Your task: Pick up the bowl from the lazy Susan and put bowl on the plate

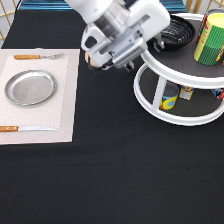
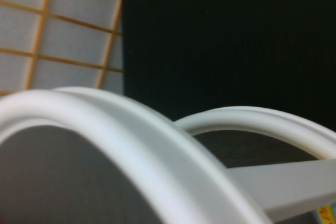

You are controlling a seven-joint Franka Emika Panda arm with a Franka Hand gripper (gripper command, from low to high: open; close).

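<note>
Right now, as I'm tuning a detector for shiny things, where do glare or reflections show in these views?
Exterior view: the plate gleams pale silver on its mat. The bowl carries thin light streaks along its ridges and is partly hidden by the gripper, which is beside it. Wrist view: the white rim of the lazy Susan is softly shaded, with no hard glare.

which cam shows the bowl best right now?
Exterior view. The black bowl sits on the lazy Susan's upper tier, partly hidden behind the hand, which is right at the bowl's near edge. The wrist view shows only the turntable's white rims, no bowl.
</note>
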